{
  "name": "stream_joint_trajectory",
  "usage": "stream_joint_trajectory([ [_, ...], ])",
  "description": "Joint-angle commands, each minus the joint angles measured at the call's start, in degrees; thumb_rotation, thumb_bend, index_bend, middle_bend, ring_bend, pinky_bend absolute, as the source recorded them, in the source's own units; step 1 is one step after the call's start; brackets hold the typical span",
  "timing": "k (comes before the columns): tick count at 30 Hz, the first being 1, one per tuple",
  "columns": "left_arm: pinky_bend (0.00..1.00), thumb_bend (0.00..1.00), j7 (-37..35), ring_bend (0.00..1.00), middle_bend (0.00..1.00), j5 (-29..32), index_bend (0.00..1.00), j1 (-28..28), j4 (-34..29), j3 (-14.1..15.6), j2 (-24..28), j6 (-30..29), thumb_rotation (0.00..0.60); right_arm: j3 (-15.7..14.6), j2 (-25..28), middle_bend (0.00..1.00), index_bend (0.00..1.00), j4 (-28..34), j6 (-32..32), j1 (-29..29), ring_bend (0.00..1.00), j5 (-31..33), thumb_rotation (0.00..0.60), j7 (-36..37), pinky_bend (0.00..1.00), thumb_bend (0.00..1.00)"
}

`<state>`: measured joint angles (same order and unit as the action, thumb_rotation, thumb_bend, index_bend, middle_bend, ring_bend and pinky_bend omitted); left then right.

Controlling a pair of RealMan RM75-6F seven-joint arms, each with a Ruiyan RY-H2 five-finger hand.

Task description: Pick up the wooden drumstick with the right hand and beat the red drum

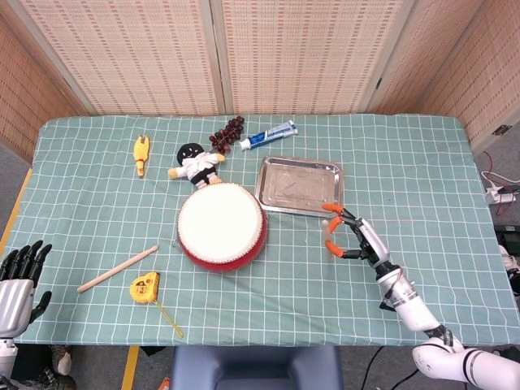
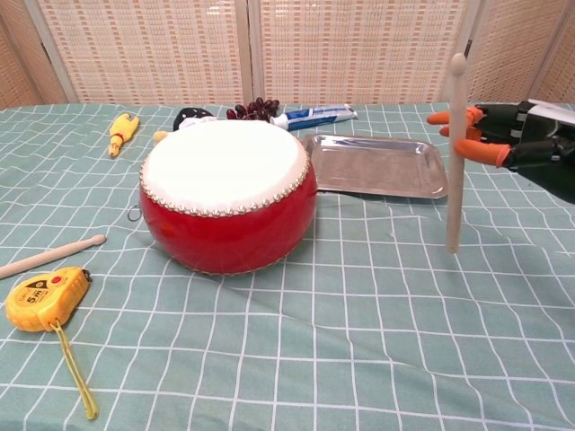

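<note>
The red drum (image 1: 221,226) (image 2: 227,193) with its white skin sits mid-table. My right hand (image 1: 361,240) (image 2: 517,144) is raised to the right of it, above the cloth. Its orange fingertips (image 2: 476,151) pinch a wooden drumstick (image 2: 456,153), which stands almost upright with its tip up. In the head view this stick is hard to make out. A second wooden drumstick (image 1: 118,269) (image 2: 49,254) lies on the cloth left of the drum. My left hand (image 1: 16,280) hangs off the table's front left corner, fingers apart and holding nothing.
A steel tray (image 1: 298,187) (image 2: 377,166) lies behind the right hand. A yellow tape measure (image 1: 145,286) (image 2: 45,299) is front left. At the back lie a doll (image 1: 195,162), grapes (image 1: 227,130), toothpaste (image 1: 268,136) and a yellow toy (image 1: 141,154).
</note>
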<state>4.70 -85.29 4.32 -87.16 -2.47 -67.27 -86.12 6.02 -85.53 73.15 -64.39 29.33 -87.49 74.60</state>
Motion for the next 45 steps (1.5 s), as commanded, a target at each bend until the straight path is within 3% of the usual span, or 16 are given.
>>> stream_joint_trajectory([
  [1,0.0,0.3,0.3,0.0,0.0,-0.2,0.0,0.0,-0.4,0.1,0.3,0.0,0.6,-2.0,-2.8,0.16,0.61,-11.1,-0.7,1.5,0.06,-4.4,0.6,22.2,0.02,0.4],
  [5,0.0,0.3,0.5,0.0,0.0,-0.2,0.0,0.0,-0.8,0.3,0.5,0.3,0.6,-3.4,-6.3,0.18,0.61,-18.6,-0.6,3.3,0.1,-6.1,0.6,34.7,0.07,0.4],
  [8,0.0,0.3,0.6,0.0,0.0,-0.2,0.0,0.0,-1.0,0.3,0.7,0.3,0.6,-4.6,-8.8,0.19,0.61,-23.5,-0.7,4.4,0.12,-7.2,0.6,40.2,0.09,0.4],
  [23,0.0,0.3,0.2,0.0,0.0,0.0,0.0,0.1,-0.6,0.5,1.0,1.0,0.6,-7.8,-17.2,0.23,0.54,-39.4,-2.1,7.0,0.21,-8.2,0.6,55.9,0.18,0.4],
  [36,0.0,0.3,0.8,0.0,0.0,-0.3,0.0,0.6,-0.7,0.7,0.9,1.5,0.6,-10.5,-19.8,0.24,0.39,-47.2,-5.1,6.2,0.22,-9.1,0.6,61.0,0.18,0.4],
  [45,0.0,0.3,0.7,0.0,0.0,-0.3,0.0,0.6,-0.8,0.9,0.9,1.8,0.6,-12.5,-20.1,0.25,0.38,-49.0,-6.7,5.4,0.23,-10.1,0.6,59.8,0.2,0.35],
])
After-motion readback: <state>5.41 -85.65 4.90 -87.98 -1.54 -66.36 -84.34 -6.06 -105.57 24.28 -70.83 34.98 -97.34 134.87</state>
